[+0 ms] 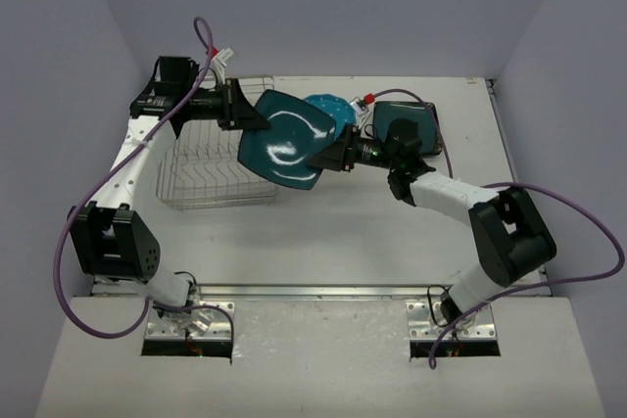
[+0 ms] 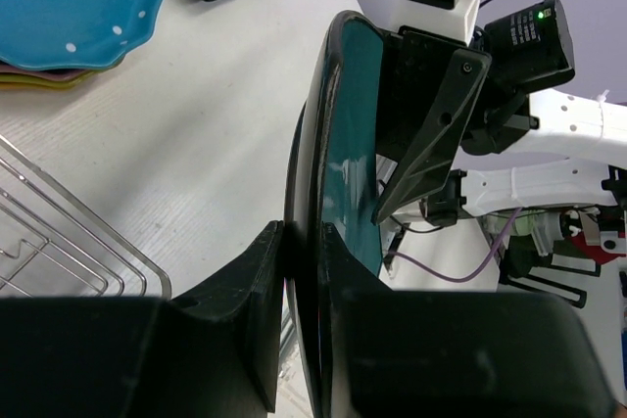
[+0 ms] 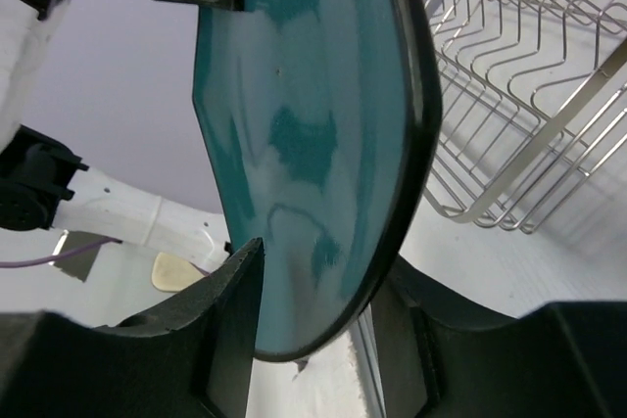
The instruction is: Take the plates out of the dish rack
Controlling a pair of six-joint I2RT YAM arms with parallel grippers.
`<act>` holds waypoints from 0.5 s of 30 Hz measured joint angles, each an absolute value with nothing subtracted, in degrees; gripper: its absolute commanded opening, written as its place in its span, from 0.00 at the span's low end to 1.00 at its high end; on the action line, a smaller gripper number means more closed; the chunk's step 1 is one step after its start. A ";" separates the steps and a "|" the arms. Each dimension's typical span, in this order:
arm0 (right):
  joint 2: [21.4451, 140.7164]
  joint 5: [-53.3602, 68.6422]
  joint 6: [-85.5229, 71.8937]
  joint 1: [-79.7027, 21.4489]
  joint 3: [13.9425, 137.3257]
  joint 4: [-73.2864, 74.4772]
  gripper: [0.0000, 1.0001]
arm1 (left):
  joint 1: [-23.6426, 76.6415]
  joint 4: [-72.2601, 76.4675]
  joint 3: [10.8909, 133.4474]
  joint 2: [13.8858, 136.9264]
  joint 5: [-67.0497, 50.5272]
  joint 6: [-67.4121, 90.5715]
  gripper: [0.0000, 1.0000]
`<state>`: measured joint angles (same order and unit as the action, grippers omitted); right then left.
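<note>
A: Fingers (image 2: 245, 310) of the left gripper (image 2: 302, 242) loom closest, pinched shut on the rim of the dark teal plate (image 1: 284, 139). Is the right gripper (image 1: 333, 156) on it too?

B: Not yet, it is closing on the opposite edge, one finger on each face. Only the left holds the plate so far, in the air just right of the dish rack (image 1: 171, 183).

A: How will it handle?

B: I'd judge it stiff and glazed. The gloss suggests it is slippery, and it would break if dropped. It looks heavy enough to swing in a rim pinch, so take it well in over the rim.

A: And the arms?

B: The left arm runs far along the rack's left side, then its forearm turns right toward the plate. The right arm stretches left across the table, elbow nearer, wrist raised.

A: Where might it go?

B: Probably beside the dotted blue plate (image 1: 328, 108), which tops a stack just beyond. Another dark teal plate (image 1: 416, 119) lies further right. This looks like a handover, so the right gripper must close first.
</note>
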<state>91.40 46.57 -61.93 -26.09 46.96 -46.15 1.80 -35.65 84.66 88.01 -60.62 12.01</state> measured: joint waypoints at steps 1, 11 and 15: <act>91.75 46.64 -63.16 -26.09 46.96 -47.20 0.40 | 1.90 -35.27 84.37 88.01 -60.66 12.30 0.00; 92.97 46.02 -71.63 -25.75 46.67 -51.00 0.00 | 2.33 -32.37 83.00 87.74 -61.83 13.73 0.49; 92.97 45.23 -74.03 -25.03 45.25 -50.98 0.00 | 2.35 -31.97 83.02 87.63 -61.53 15.31 0.92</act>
<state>92.97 45.23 -74.03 -25.03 45.25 -50.98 2.35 -31.97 83.02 87.63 -61.53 15.31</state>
